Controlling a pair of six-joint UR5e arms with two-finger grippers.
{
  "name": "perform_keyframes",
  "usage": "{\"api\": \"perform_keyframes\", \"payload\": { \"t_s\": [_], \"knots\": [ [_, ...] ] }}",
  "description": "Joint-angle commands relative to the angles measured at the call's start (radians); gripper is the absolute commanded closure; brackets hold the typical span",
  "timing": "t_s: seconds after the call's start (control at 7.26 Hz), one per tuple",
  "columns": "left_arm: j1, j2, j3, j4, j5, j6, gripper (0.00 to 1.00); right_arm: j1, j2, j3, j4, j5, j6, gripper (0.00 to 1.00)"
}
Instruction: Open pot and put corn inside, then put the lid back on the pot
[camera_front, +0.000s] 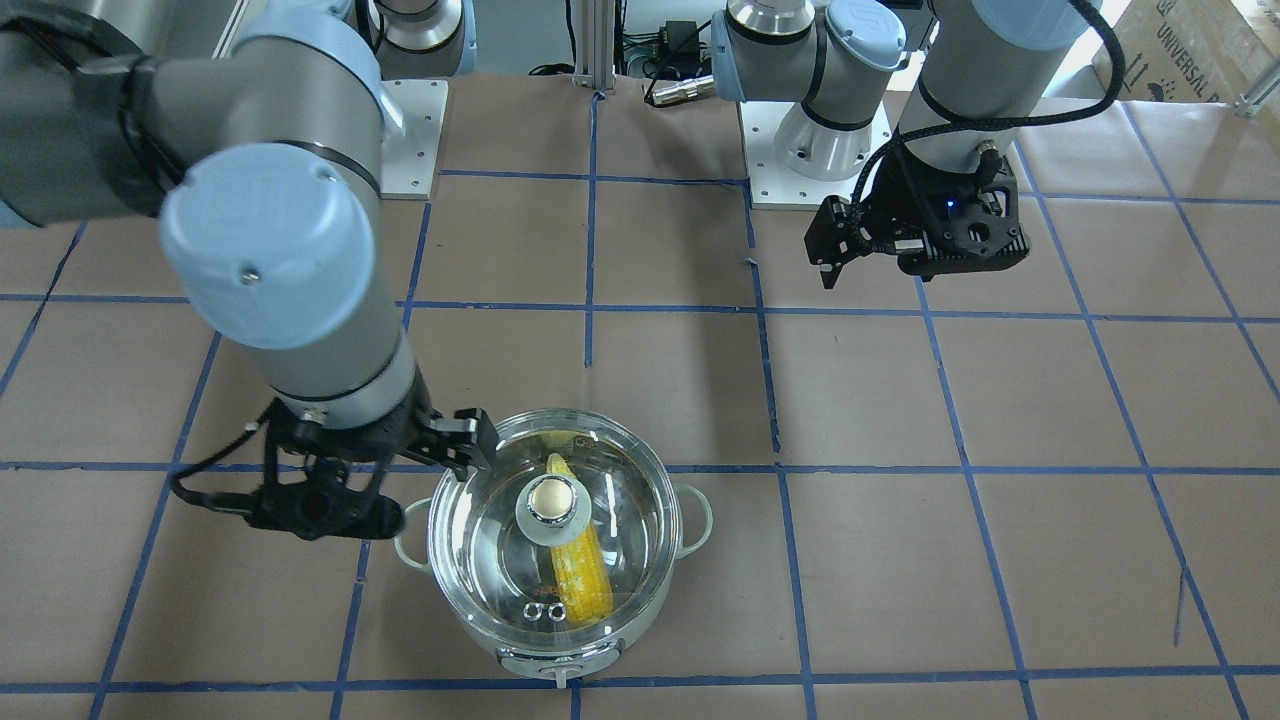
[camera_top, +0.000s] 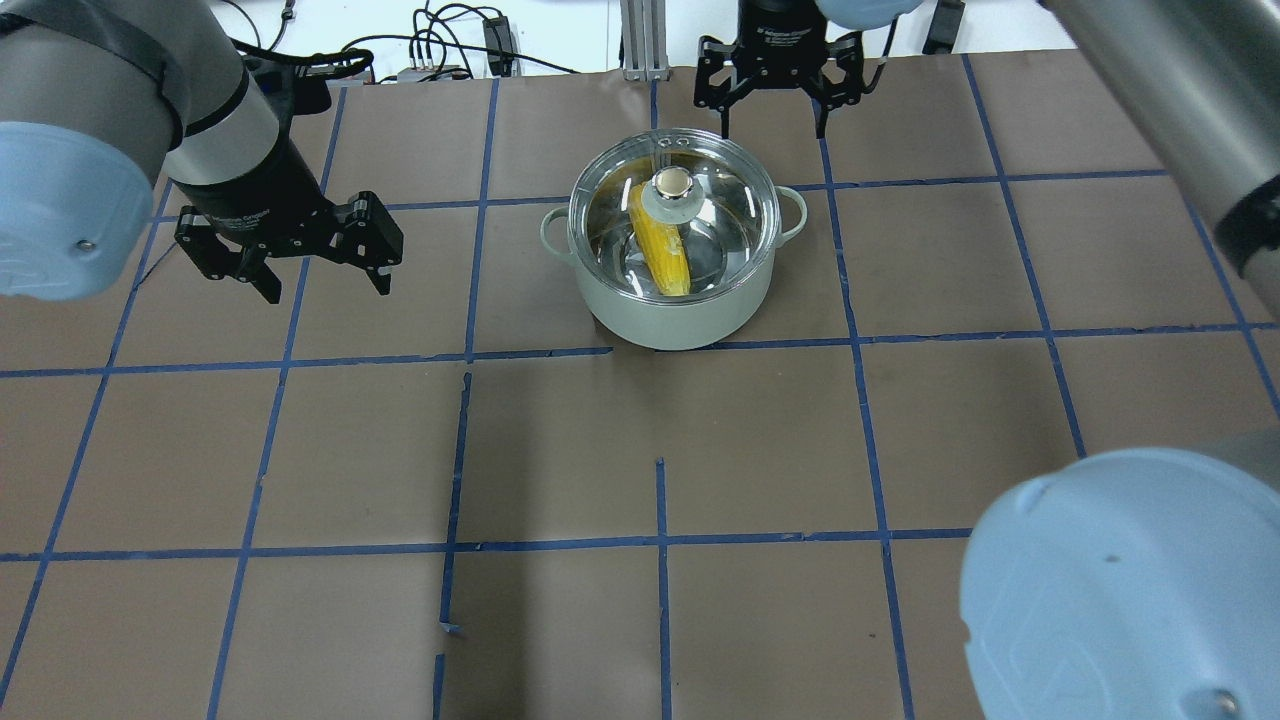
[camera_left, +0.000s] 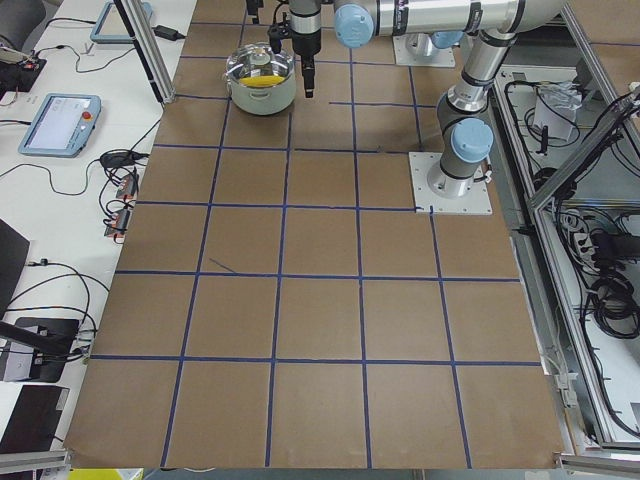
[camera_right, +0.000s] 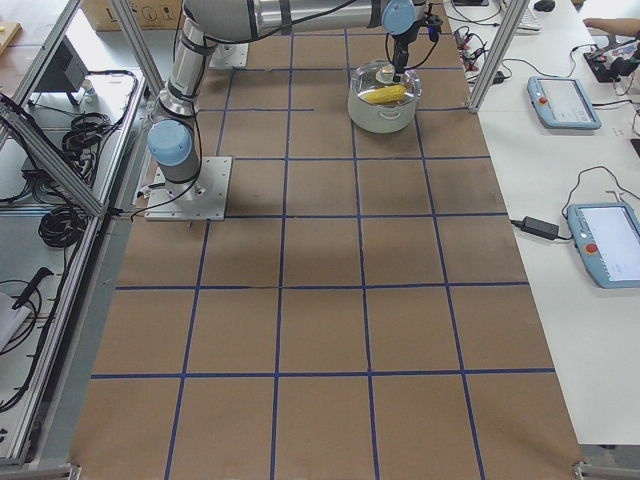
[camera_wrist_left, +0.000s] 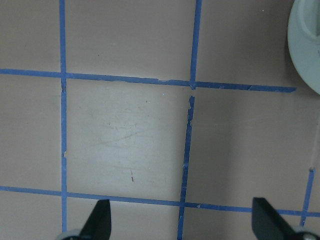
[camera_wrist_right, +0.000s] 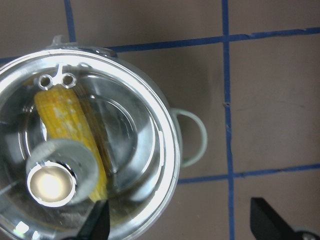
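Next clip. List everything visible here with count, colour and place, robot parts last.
pot: one, pale grey-green outside, shiny inside, on the table's far middle.
lid: one, clear glass with a cream knob, on the pot.
corn: one, yellow, inside the pot under the lid.
table: one, brown with a blue tape grid.
control tablets: two, pale blue-grey, on the white side bench.
cardboard box: one, tan, past the table corner.
left claw: one, black, open, empty, over bare table.
right claw: one, black, open, empty, at the pot's far edge.
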Motion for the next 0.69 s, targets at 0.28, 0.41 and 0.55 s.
{"api": "perform_keyframes", "payload": {
  "t_s": [0.28,0.41,0.55],
  "knots": [
    [0.000,0.000,0.000,-0.005,0.000,0.000,0.00,-0.105,-0.241,0.092,0.238,0.011,-0.135,0.00],
    [0.000,0.002,0.000,-0.006,0.000,0.001,0.00,-0.099,-0.253,0.166,0.162,0.009,-0.137,0.00],
    [0.000,0.000,0.000,-0.006,-0.002,0.000,0.00,-0.103,-0.262,0.207,0.092,0.002,-0.140,0.00]
  ]
}}
